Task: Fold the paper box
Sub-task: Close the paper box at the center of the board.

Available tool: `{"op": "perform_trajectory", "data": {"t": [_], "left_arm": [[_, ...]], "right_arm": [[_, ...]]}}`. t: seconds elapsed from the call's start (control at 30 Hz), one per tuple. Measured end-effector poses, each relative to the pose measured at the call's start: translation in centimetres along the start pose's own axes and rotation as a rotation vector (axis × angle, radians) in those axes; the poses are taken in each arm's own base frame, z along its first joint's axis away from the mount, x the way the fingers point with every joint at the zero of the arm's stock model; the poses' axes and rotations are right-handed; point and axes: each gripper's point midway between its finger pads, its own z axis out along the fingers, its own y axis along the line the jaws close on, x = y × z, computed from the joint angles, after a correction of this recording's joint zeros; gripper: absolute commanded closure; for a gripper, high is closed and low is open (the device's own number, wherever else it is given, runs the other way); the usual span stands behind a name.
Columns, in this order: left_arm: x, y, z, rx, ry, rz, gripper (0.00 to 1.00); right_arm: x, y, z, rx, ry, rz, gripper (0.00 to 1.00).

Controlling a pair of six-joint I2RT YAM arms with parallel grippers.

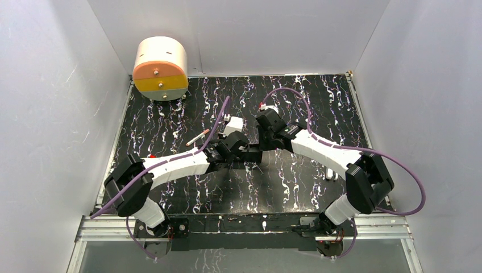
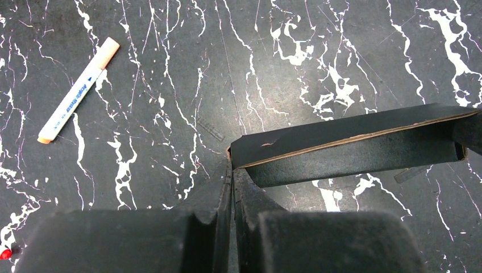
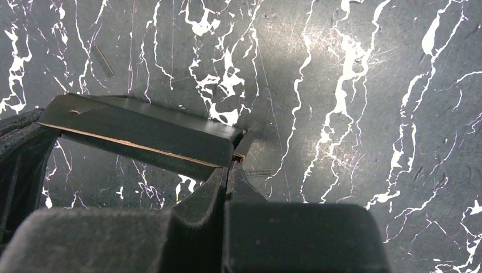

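1. Paper box [image 2: 352, 142] hangs between the two arms near the middle of the bench [image 1: 295, 187]. It is a flattish black sleeve of thin card with a brown raw edge showing along its length.
2. The left pincer [image 2: 231, 170] has its jaws drawn almost together, with only a thin slit between them. It nips the corner of the box's near end right at its tips.
3. The right pincer [image 3: 230, 170] is closed just as tightly on the opposite end. A small flap stands up beside its tips there.
4. The relation that matters is that the box's long axis runs straight from one pincer to the other. From the left tips it stretches away to the right, and from the right tips it stretches away to the left. Each arm has its own end, so neither is nearer than the other.
5. The card looks to be held a little off the marbled surface, though the wrist views do not settle this.
6. My judgement is that the fold is only partly made, since the sleeve is barely opened and its end flaps are not tucked in. Because both grips lie on the same line, moving the ends toward each other should bow the walls outward. Pulling them apart would only flatten the card.
7. A marker pen [image 2: 77, 91] lies well apart from the box, on the left side.
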Motion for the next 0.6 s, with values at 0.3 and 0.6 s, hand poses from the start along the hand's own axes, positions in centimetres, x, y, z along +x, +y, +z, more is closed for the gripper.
{"op": "perform_trajectory", "data": {"t": [0.3,0.6], "left_arm": [[-0.07,-0.04,0.00,0.000,-0.003,-0.005,1.00],[0.00,-0.05,-0.03,0.002,-0.003,-0.008,1.00]], "right_arm": [[-0.34,-0.36,0.58,0.009,-0.044,-0.011,1.00],[-0.15,-0.46,0.50,-0.016,-0.088,-0.057,1.00]]}}
